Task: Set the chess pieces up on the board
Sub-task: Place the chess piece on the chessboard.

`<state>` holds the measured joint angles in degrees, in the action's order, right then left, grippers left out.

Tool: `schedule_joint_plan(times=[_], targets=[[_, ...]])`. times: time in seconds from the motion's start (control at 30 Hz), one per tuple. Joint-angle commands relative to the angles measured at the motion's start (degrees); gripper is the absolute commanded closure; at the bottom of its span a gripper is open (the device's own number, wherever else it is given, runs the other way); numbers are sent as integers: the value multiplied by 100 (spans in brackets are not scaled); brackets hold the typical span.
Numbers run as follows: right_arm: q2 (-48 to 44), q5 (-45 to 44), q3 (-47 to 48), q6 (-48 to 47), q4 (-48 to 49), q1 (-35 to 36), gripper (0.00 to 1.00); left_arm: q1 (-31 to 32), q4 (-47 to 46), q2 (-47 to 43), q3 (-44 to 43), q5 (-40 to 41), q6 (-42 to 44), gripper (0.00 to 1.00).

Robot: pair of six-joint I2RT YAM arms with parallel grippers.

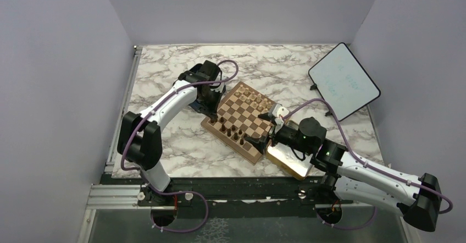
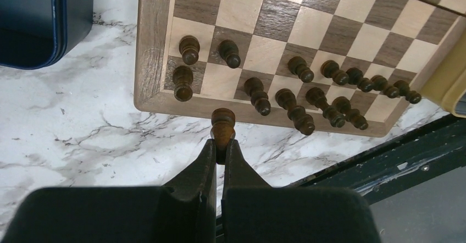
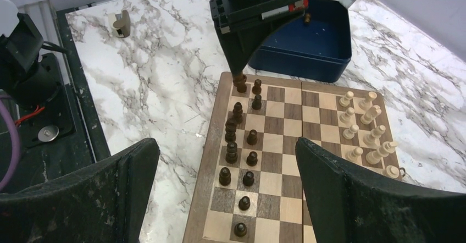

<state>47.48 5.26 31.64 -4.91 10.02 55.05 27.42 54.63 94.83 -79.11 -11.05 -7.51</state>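
I see the board [image 1: 250, 116] mid-table. My right gripper [image 3: 225, 144] hangs at its 4 o'clock, spread wide and empty. My left gripper [image 2: 222, 144], at 10 o'clock, pinches one piece [image 2: 222, 123] at the border. The other dark pieces [image 2: 301, 120] on the board line the 8 o'clock side.

White arms [image 1: 170, 103] w/ blk joints [image 1: 144, 144], purple cables [image 1: 123, 152].

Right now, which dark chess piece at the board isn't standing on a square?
The dark piece pinched in the left gripper, at the brown border of the board. The other dark pieces there all stand on squares.
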Motion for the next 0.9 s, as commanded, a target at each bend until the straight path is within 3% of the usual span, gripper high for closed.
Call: schedule_joint_plan(times=[0.0,0.87], targets=[[-154,-247,18,-22,-120,24,0,120,231,256,-200,336,78,100],[-168,-473,-40,-168,-122,24,0,358,302,1263,-534,642,170,100]])
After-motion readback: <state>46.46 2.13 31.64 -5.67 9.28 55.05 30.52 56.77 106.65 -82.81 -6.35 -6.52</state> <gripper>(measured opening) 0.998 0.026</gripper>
